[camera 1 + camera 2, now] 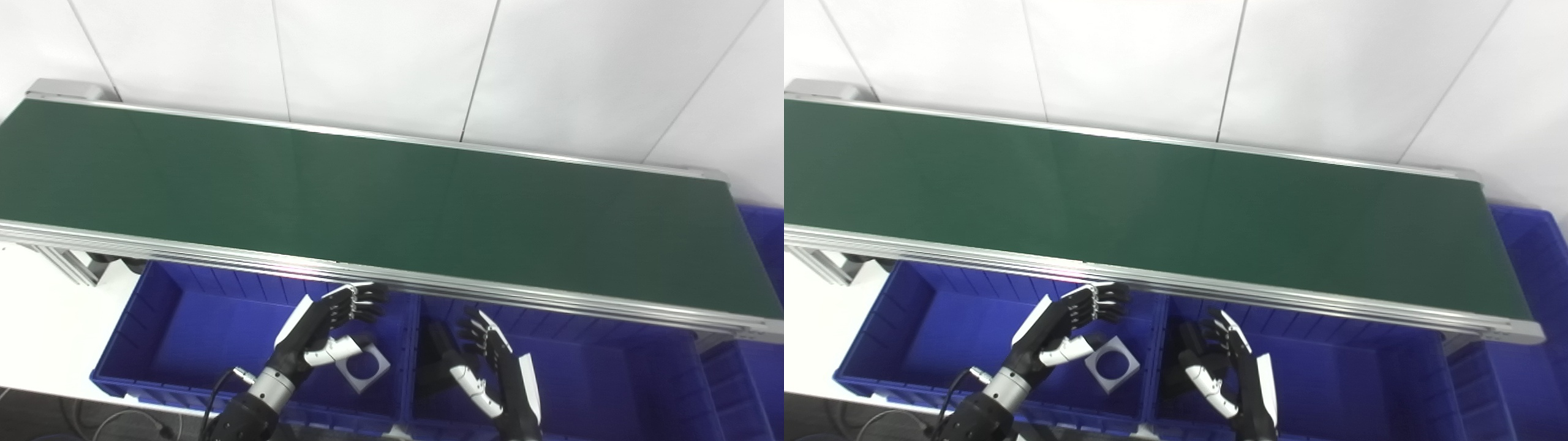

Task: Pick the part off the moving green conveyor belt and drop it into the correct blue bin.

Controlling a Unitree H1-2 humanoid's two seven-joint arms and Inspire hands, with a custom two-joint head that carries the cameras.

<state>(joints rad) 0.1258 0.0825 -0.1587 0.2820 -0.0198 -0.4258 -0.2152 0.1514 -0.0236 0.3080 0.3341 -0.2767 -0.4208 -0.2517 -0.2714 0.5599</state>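
We see the long green conveyor belt [367,190] bare. The flat grey square metal part with a round hole [364,367] lies in the left blue plastic bin [153,331], just beside the left robot hand [327,327], fingers spread, holding nothing. The right robot hand [490,361] hangs spread over the middle blue plastic bin [612,380].

One green conveyor belt [367,190] runs across. Below it sit two blue bins, a left bin [184,331] and a right bin [612,380], with perhaps a third bin [762,245] at the far right, only partly seen. One grey square part [365,367] lies in the left bin. Two robot hands show, the left robot hand [331,324] and the right robot hand [490,361].
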